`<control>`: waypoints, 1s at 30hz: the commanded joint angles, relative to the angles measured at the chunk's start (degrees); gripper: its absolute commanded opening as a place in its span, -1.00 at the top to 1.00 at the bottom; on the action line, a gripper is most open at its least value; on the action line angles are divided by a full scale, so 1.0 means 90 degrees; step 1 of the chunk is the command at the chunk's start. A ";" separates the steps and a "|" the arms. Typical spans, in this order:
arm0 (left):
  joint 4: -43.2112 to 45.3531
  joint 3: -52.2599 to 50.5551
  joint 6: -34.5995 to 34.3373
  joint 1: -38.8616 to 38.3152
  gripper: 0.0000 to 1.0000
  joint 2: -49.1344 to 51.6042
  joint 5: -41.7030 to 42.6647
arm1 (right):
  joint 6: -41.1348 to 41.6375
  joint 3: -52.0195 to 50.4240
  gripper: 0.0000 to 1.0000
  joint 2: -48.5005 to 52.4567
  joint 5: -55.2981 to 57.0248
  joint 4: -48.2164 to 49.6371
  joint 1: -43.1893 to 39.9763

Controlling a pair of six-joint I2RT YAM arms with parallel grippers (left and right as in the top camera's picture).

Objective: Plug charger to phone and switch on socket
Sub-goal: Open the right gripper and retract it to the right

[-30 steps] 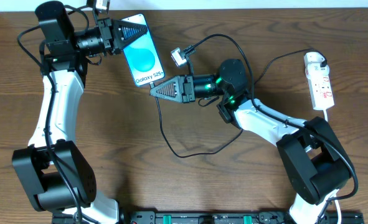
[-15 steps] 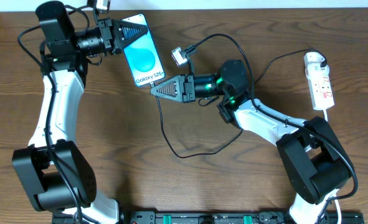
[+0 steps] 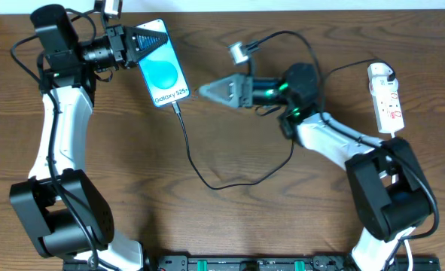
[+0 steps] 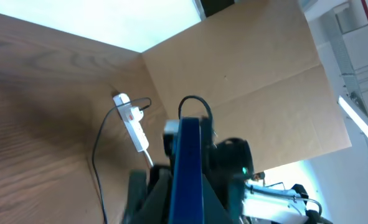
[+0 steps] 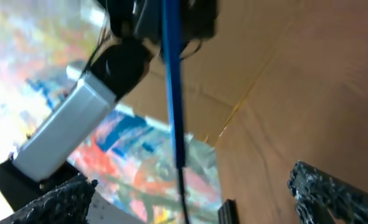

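Wood-grain desk (image 3: pixel 132 188), brown; cardboard panels stood behind in both wrist views.

Left tool (image 3: pixel 156 36): clamped on the top end of the phone (image 3: pixel 164 75), screen up and lit blue. From above I could not tell whether the phone's lower end rested on the desk.

Charger (image 3: pixel 196 162): the thin black cable left the phone's lower end, looped down across the desk and ran back up under my right arm. Its small plug (image 3: pixel 176 106) looked seated in the phone's port; how deep was too small to judge.

Right tool (image 3: pixel 207 91): apart, gripping nothing, near the phone's lower corner but not touching it. In the right wrist view the fingers (image 5: pixel 333 186) sat wide on either side of the frame, with the phone edge-on between them and further off.

Socket (image 3: pixel 388 102): white strip at the far right of the desk, well apart from the right tool, with red markings on its face. Which marking was the switch, and its position, I could not read.

Judgement: plugging looked done, and the switch was the step in hand.

Notes for doing it well:
- Hold the left clamp firm so the plug is not levered out.
- Draw the right tool straight back from the phone, then swing it above the cable loop, not through it.
- Bring the fingers together first and press the switch with a single tip.
- Push straight down, since the strip looked light enough to slide.
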 commanded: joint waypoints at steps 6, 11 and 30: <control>0.0010 0.0056 0.0034 0.0007 0.85 -0.0049 0.0199 | -0.2261 0.0053 -0.98 -0.0022 0.0466 -0.4335 -0.1010; 0.0012 0.0056 0.0036 0.0007 0.85 -0.0049 0.0194 | -0.3407 0.0053 -0.98 -0.0355 0.1970 -0.6683 -0.1542; -0.0367 -0.0974 0.0967 -0.1513 0.85 -0.0036 -0.1605 | -0.4505 0.0053 -0.99 -0.3492 0.6030 -0.9772 -0.1936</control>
